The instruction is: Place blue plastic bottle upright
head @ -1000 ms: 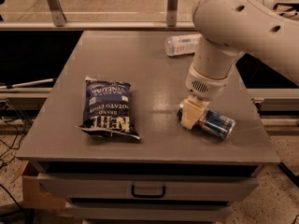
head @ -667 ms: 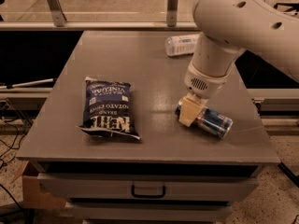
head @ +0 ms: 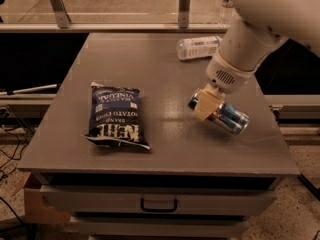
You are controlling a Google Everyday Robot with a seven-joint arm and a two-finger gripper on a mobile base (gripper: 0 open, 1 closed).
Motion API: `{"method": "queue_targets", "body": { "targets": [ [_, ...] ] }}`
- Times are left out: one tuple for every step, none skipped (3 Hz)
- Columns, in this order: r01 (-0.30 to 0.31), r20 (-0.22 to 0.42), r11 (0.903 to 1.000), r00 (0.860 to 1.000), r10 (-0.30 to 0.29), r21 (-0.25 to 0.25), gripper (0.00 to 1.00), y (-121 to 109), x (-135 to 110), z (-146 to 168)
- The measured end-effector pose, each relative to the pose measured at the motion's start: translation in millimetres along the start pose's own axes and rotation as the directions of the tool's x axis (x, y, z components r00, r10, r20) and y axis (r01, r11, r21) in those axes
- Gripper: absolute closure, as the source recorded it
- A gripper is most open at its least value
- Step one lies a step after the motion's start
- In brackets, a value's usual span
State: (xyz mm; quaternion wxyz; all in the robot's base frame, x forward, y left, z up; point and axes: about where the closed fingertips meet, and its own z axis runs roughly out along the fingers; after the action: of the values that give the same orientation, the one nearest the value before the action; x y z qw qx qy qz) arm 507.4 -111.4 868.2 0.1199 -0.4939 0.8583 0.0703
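Observation:
The blue-and-silver drink can (head: 227, 118) is on its side, tilted, at the right of the grey table (head: 150, 149). My gripper (head: 206, 105) comes down from the white arm at the upper right, and its beige fingers (head: 205, 108) are closed around the can near its left end. The can seems to hang slightly above the tabletop. The can's top end sticks out to the left of the fingers.
A dark blue chip bag (head: 116, 115) lies flat at the left of the table. A clear plastic bottle with a pale label (head: 197, 47) lies on its side at the back. The table's right edge is near the can. A drawer handle (head: 158, 204) is below the front edge.
The gripper has moved up and a little to the right, and the can has risen off the tabletop. The chip bag and the clear bottle have not moved.

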Motion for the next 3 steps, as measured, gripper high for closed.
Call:
{"method": "queue_targets", "body": {
  "targets": [
    [0.068,0.152,0.9977,0.986,-0.067,-0.004,1.00,-3.1,-8.9,-11.0],
    [0.128,0.309,0.9916,0.943,-0.127,0.017,1.00,-10.1,-17.9,-23.6],
    [0.163,0.424,0.9862,0.892,-0.159,0.027,1.00,-15.4,-22.1,-33.5]
  ]
}}
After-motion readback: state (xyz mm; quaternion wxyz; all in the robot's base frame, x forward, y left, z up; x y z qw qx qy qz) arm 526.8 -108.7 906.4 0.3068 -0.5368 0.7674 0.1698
